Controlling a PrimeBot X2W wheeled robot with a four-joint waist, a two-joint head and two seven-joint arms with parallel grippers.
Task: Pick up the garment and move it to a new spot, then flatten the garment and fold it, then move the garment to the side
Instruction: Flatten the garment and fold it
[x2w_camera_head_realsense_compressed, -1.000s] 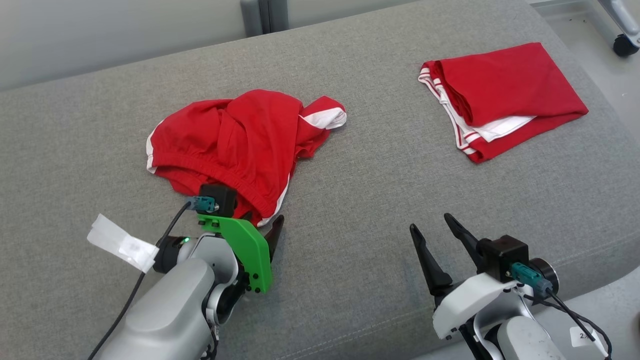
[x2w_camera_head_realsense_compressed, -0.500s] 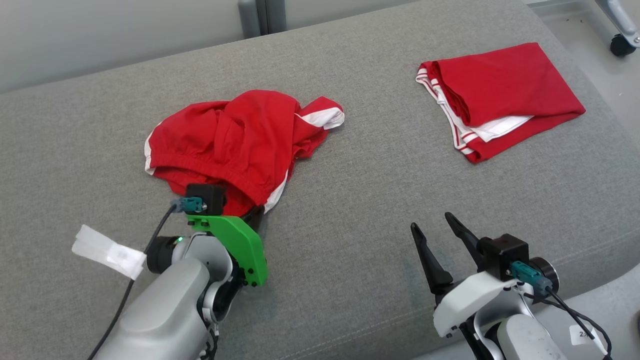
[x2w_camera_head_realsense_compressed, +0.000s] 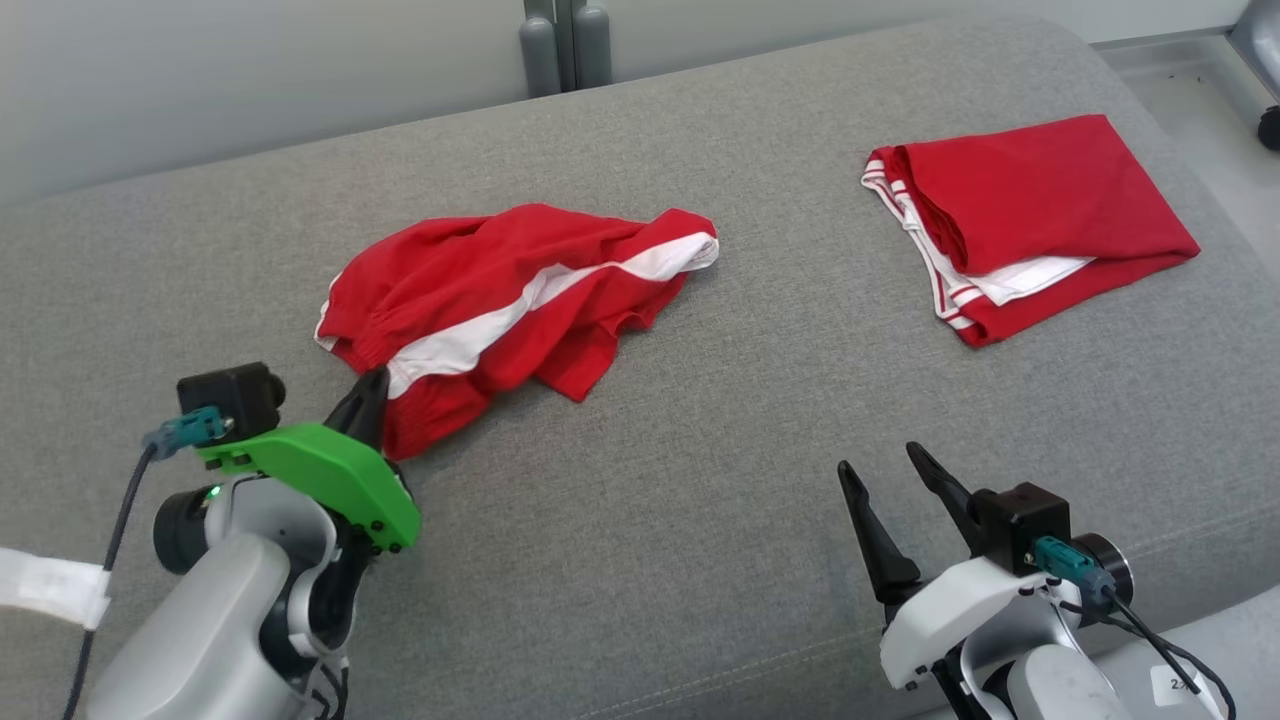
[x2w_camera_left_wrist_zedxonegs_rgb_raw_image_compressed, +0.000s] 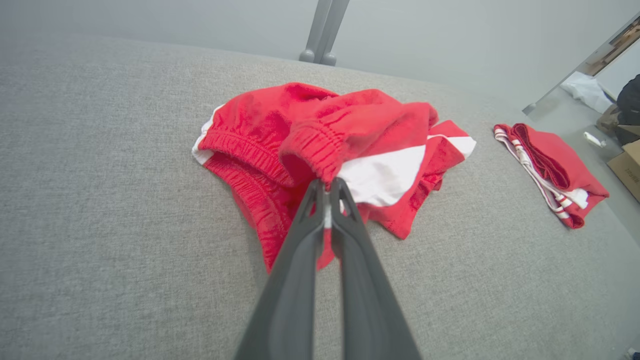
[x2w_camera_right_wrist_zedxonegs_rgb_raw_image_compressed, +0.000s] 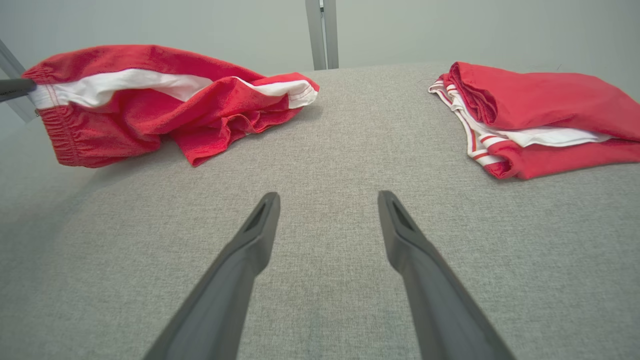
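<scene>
Head view: the left gripper (x2w_camera_head_realsense_compressed: 372, 402) is pinching the near-left waistband corner of the shorts (x2w_camera_head_realsense_compressed: 520, 290). They are lying crumpled mid-cushion (x2w_camera_head_realsense_compressed: 700, 480), with their white-striped long axis running from that grip away to the right. The right gripper (x2w_camera_head_realsense_compressed: 882, 462) is hovering spread and empty, well apart, so the left arm is nearer. A folded pair (x2w_camera_head_realsense_compressed: 1040, 215) is sitting far right.

Left wrist view: the fingers (x2w_camera_left_wrist_zedxonegs_rgb_raw_image_compressed: 300, 260) are clamping the elastic hem, which seems to be hanging slightly off the cushion.

Right wrist view: its fingers are standing wide over bare cushion, with the shorts ahead-left.
</scene>
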